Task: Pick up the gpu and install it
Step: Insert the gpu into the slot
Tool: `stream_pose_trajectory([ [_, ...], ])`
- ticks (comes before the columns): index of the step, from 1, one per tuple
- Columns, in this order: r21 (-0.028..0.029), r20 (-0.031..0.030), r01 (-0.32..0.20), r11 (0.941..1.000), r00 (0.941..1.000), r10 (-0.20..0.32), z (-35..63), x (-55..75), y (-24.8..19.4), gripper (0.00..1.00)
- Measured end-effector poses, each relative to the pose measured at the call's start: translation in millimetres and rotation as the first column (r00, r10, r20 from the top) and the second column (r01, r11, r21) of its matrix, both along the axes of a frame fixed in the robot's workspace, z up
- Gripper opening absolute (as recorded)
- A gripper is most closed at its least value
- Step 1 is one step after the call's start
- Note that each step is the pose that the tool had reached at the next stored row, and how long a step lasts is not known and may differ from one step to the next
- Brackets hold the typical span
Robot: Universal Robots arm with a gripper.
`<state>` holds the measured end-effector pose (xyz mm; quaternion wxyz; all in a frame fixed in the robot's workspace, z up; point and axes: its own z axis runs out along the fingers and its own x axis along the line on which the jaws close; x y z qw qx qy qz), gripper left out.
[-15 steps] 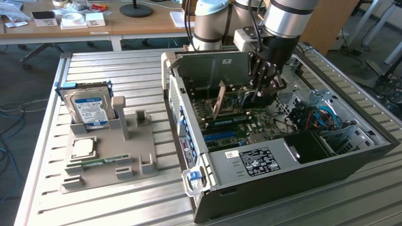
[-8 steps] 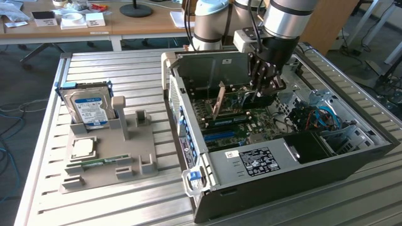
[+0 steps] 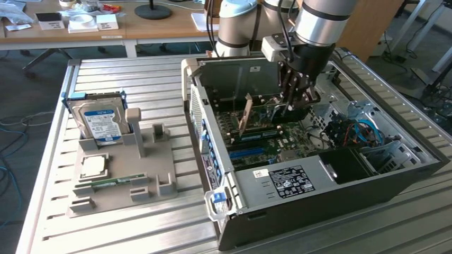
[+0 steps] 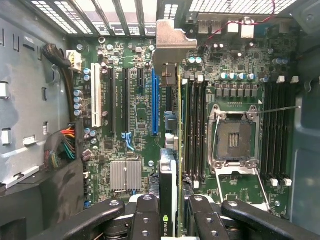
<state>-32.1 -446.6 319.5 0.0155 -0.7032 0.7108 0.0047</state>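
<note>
One view stands off; one rides the arm (image 3: 314, 21).
The exterior view looks down slantwise from some way off at the surface (image 3: 141, 79) and open case (image 3: 339, 206); the wrist view peers straight down past its fingers (image 4: 145, 220), close on the motherboard (image 4: 140, 115), which both share.

You have the gpu (image 4: 178, 150) clamped between the fingers of the end effector (image 4: 172, 222), one finger on each flat face. It stands on edge, so from the wrist you look along its top edge: a thin, straight board with a yellow-green rim. Nearest the end effector, its black body carries a small green logo. At the end farthest from the end effector sits its long silver bracket (image 4: 170, 47), with a bent lip on top. In the exterior view the card hangs just below the end effector, running out toward that view's left. You cannot tell whether its lower edge touches anything beneath it.
</note>
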Motion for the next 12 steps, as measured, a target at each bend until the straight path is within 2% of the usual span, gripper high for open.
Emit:
stream_pose_trajectory([
  [12, 0.0005, 0.0028, 0.000, 1.0000, 1.0000, 0.000, -2.2, -4.2, -0.8, 0.27],
])
